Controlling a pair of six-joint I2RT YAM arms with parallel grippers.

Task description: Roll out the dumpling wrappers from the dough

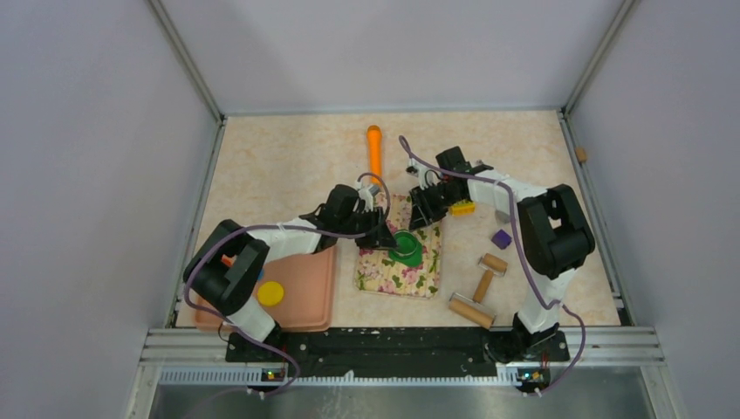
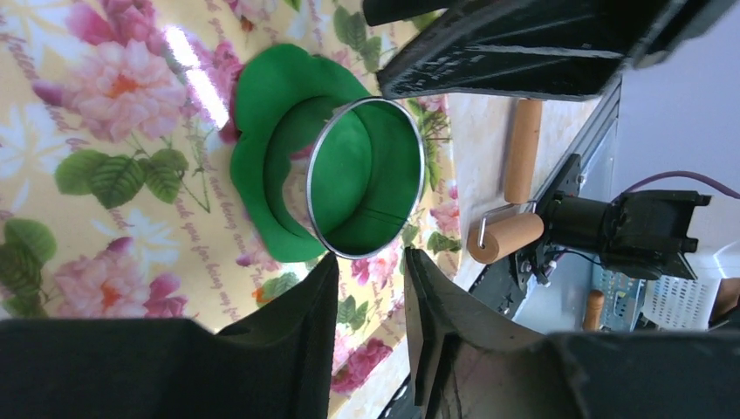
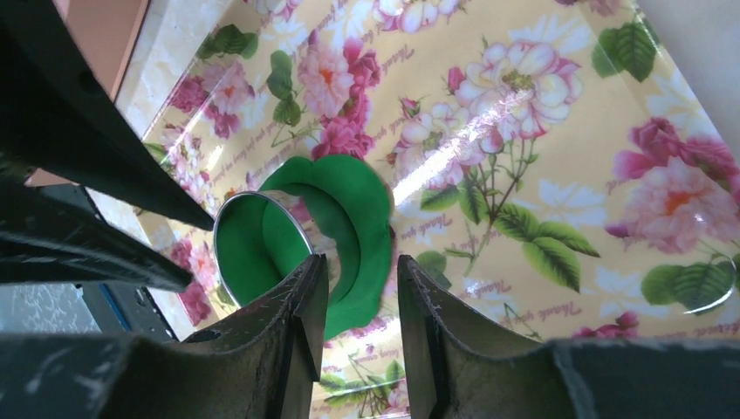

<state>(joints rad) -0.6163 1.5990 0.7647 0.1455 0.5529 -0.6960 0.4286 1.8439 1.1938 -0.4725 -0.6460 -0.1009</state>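
Observation:
The dough is a ragged dark green piece on the floral mat. A metal ring cutter stands on it, with green showing inside. In the left wrist view my left gripper is open, its tips just short of the ring's rim and nothing between them. In the right wrist view my right gripper hangs open above the dough beside the ring. From above, the left gripper and right gripper flank the dough. A yellow disc lies in the pink tray.
An orange rolling pin lies behind the mat. A wooden roller, a purple block and a yellow piece sit to the right. A yellow disc shows by the left arm. Grey walls enclose the table.

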